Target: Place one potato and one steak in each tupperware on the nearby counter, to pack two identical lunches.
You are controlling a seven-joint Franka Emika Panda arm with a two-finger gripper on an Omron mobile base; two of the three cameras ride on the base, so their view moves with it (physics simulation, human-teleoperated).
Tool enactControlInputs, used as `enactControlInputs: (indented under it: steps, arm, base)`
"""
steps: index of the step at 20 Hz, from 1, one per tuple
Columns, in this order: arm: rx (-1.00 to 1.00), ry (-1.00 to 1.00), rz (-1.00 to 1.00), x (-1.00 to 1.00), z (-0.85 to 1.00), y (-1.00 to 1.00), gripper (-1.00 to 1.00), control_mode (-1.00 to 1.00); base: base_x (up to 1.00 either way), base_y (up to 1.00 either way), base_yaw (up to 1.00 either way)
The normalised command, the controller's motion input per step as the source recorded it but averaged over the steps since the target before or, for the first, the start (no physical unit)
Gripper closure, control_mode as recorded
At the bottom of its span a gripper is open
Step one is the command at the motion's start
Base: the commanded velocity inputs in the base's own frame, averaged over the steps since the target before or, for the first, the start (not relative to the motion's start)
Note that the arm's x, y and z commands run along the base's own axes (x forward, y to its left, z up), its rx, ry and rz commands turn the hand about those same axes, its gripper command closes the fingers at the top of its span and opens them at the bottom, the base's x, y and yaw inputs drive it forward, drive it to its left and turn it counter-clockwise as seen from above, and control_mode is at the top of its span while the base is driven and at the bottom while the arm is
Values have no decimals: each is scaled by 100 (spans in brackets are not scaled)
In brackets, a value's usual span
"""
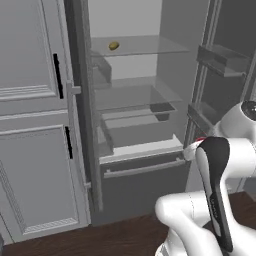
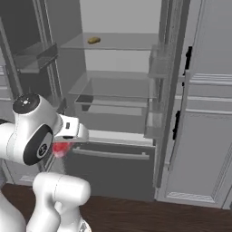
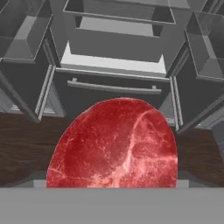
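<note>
A bright red marbled steak [image 3: 113, 146] sits right in front of the hand camera and covers the fingertips. It hangs in the air before the open fridge, over the dark floor. In the right base view the steak [image 2: 60, 148] shows as a red patch under the white hand, with my gripper [image 2: 62, 146] shut on it. A sliver of the steak [image 1: 200, 140] peeks out behind the forearm in the left base view. One olive-yellow potato [image 1: 114, 46] [image 2: 94, 40] lies on the fridge's top glass shelf. The tupperware and the counter are out of view.
The fridge stands open with glass shelves [image 2: 113, 86], a pushed-in drawer [image 3: 114, 57] and a lower drawer handle [image 3: 111, 87]. Door bins [image 1: 220, 60] [image 2: 34, 56] flank the opening. Grey panelled cabinets [image 1: 35, 125] stand beside it, over a dark wooden floor [image 2: 136, 215].
</note>
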Motion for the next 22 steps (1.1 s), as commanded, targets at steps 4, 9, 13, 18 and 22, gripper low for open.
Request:
enactControlInputs:
  steps: [4, 9, 13, 18, 22]
  arm:
    - [0, 0, 0, 0, 0, 0, 100, 100]
    - [0, 0, 0, 0, 0, 0, 100, 100]
    - [0, 0, 0, 0, 0, 0, 100, 100]
    - [0, 0, 0, 0, 0, 0, 100, 100]
    - [0, 0, 0, 0, 0, 0, 100, 100]
  base:
    - [-100, 73, 19]
    - [-63, 100, 19]
    - [55, 100, 20]
    - [100, 85, 21]
    - [100, 69, 26]
